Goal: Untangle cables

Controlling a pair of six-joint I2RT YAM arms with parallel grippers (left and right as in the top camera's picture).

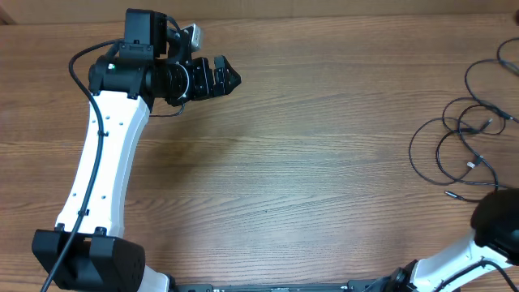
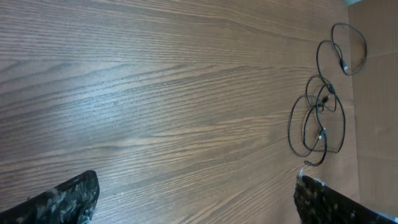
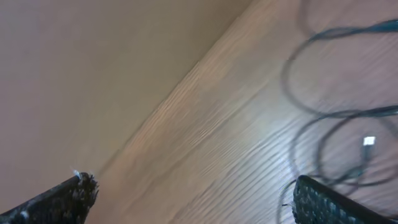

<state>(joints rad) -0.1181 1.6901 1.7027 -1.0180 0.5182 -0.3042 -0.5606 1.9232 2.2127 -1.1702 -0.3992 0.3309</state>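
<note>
Overhead and wrist views of a wooden table (image 1: pixel 324 162). The cables (image 1: pixel 464 134) lie in loose, overlapping black loops against the table's right edge, from the middle toward the far side. Some loops run out of the overhead view, and small pale plug tips show among them. The left gripper (image 1: pixel 220 79) is above the far left of the table and points right. Its wrist view shows both fingers (image 2: pixel 68 199) spread wide at the lower corners with nothing between them. A broad stretch of wood grain separates it from the cables. The same view shows the loops just short of the table edge, with a plain tan surface beyond. The right arm (image 1: pixel 496 223) enters at the near right corner, its dark joint just beside the nearest loop. The right gripper (image 3: pixel 193 186) shows only in its own blurred wrist view, its fingers likewise wide apart and holding nothing. The cables lie ahead to one side, and the table edge crosses that view diagonally.
</note>
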